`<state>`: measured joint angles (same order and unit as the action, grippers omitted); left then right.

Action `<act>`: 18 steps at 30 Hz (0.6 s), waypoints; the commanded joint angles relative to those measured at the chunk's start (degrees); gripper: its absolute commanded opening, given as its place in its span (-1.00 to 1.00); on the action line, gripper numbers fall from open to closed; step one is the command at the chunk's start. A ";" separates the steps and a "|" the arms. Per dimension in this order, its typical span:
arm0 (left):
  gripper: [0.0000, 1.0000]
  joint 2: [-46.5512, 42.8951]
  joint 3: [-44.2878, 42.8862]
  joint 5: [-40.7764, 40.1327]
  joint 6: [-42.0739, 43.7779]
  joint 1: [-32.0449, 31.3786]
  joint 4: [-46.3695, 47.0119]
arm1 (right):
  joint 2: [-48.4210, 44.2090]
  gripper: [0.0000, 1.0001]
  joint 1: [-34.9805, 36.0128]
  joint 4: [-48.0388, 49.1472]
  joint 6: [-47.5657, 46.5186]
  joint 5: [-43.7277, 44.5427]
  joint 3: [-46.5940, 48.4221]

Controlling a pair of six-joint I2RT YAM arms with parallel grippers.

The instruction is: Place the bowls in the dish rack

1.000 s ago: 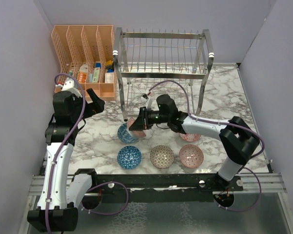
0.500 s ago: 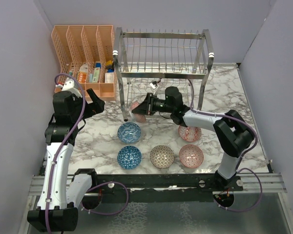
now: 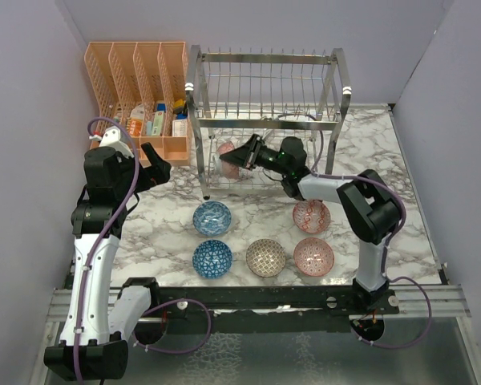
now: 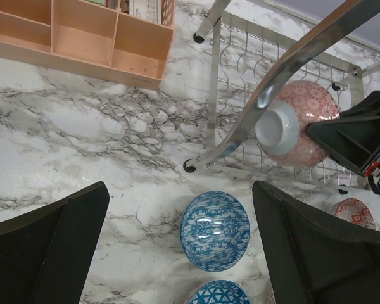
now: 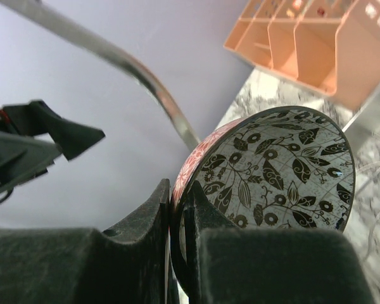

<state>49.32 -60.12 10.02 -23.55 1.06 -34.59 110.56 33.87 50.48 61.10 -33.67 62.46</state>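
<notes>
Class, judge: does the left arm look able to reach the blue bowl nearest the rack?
Probably yes. The left gripper is open, nothing stands between it and the blue bowl, and the right gripper holds a pink-red bowl over at the dish rack.

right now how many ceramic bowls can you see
6. Five on the marble table: far blue bowl, near blue bowl, brown-beige bowl, pink bowl, red-patterned bowl behind it. The sixth, pink-outside bowl, is pinched in the right hand at the metal wire dish rack's lower tier.
</notes>
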 commanded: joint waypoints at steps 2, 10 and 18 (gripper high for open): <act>0.99 0.08 -0.06 0.82 0.58 0.35 1.25 | 6.51 -0.98 -0.82 9.69 4.23 5.23 8.72; 0.99 0.02 0.58 0.88 1.28 0.35 1.49 | 15.89 -0.98 -1.58 9.06 5.97 11.37 18.95; 0.99 -0.51 1.37 1.56 1.30 0.35 1.95 | 21.69 -0.98 -3.00 7.27 6.41 14.44 25.91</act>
<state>49.67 -59.37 10.09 -23.14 1.06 -34.35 130.37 31.86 54.98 66.81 -22.94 83.42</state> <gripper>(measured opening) 0.993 0.104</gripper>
